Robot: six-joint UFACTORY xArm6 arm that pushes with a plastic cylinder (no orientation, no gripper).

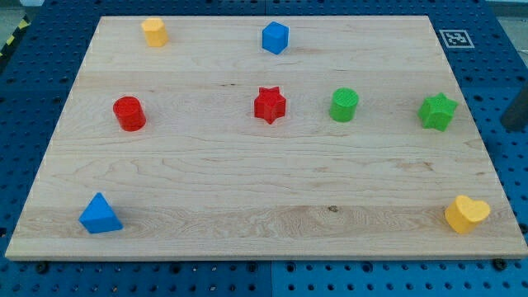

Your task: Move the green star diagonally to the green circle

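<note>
The green star (437,111) sits near the right edge of the wooden board (247,181), at mid height. The green circle (344,105), a short cylinder, stands to the star's left, roughly level with it and well apart from it. A dark shape (516,110) shows at the view's right edge, off the board, to the right of the star; I cannot tell whether it is my rod. My tip does not show.
A red star (270,105) lies left of the green circle. A red cylinder (129,113) is at the left. A yellow block (154,31) and a blue cube (275,37) are at the top. A blue triangle (100,214) is bottom left, a yellow heart (466,214) bottom right.
</note>
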